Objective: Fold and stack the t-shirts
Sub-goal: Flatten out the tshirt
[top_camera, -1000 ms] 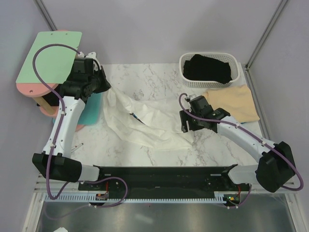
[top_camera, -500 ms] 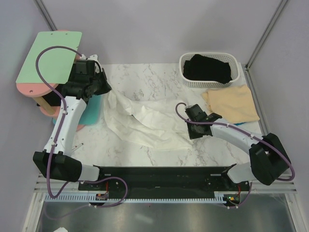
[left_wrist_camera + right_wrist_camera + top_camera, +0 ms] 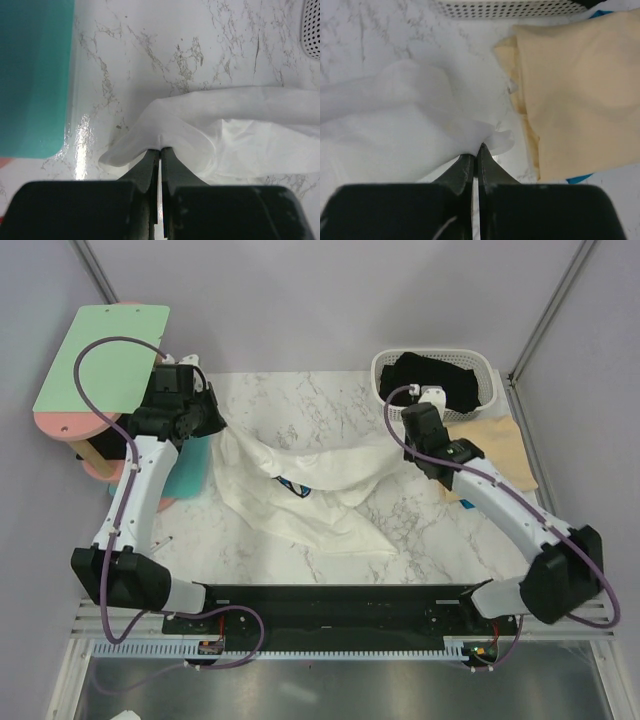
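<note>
While lying crumpled across the marble bench (image 3: 430, 530), sags between two grips: white t-shirt (image 3: 300, 500). Pinched at the left edge by left hand (image 3: 160, 148), pressed tight on cloth, arm reaching far beside teal board (image 3: 30, 75). Pinched at the right edge by right hand (image 3: 476, 146), arm stretched toward basket (image 3: 378, 375) holding black t-shirt (image 3: 435, 380); tan t-shirt (image 3: 580, 85) just beside. Bare marble along the near edge.

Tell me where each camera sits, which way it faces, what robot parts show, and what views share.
Top external: above and behind the robot, looking down at the marble table; left arm, right arm show.
Left wrist: on its arm, looking along the left end effector, shut on the white t-shirt.
Right wrist: likewise, past the right end effector pinching the same shirt, tan t-shirt beside.
Shared: all three show the white t-shirt.
</note>
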Motion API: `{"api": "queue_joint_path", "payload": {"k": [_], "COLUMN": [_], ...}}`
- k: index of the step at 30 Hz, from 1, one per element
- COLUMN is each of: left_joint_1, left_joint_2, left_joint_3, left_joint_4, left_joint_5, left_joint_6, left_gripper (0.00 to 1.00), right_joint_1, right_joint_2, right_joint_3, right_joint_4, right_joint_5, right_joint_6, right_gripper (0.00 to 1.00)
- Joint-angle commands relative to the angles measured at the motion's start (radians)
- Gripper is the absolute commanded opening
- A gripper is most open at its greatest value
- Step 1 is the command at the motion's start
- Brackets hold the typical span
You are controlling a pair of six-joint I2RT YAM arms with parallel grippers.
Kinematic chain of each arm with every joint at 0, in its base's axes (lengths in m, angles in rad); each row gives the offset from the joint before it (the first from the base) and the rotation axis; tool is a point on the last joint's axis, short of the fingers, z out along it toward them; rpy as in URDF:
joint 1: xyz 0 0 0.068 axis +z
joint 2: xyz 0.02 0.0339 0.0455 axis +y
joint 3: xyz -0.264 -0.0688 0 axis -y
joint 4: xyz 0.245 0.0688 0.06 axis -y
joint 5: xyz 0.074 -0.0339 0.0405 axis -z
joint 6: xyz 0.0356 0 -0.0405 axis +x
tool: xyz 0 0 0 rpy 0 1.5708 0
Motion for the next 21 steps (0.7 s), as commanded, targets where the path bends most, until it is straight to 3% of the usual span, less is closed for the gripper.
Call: {"api": "queue_joint_path", "payload": {"k": [1, 4, 5, 6, 7, 9, 21], "left_joint_1": [0.005, 0.004, 0.004, 0.004, 0.004, 0.004, 0.004], "left_joint_2": [0.043, 0.062, 0.065, 0.068, 0.071, 0.069, 0.063], "left_joint_3": [0.012, 0.001, -0.008, -0.014, -0.025, -0.040, -0.106], "left_joint_4": [0.037, 0.051, 0.054, 0.059, 0.065, 0.073, 0.109], "left_joint_5": [0.008, 0.037, 0.043, 0.055, 0.063, 0.075, 0.089], "left_joint_6": [0.028, 0.026, 0.025, 0.023, 0.022, 0.020, 0.014], "left_gripper": [0.02, 0.02, 0.02, 0.02, 0.02, 0.02, 0.02], "right_joint_1": [-0.096, -0.145, -0.154, -0.165, -0.182, -0.196, -0.321], "right_joint_2": [0.251, 0.438, 0.496, 0.512, 0.515, 0.492, 0.353], "right_joint_3": [0.140, 0.278, 0.336, 0.358, 0.378, 0.376, 0.070], "right_joint_4": [0.102, 0.132, 0.151, 0.158, 0.168, 0.189, 0.223], "right_joint_5": [0.143, 0.159, 0.143, 0.136, 0.127, 0.073, -0.391], "right_joint_6": [-0.042, -0.050, -0.056, -0.067, -0.072, -0.073, 0.063], "right_gripper": [0.05, 0.29, 0.46, 0.56, 0.81, 0.98, 0.94]}}
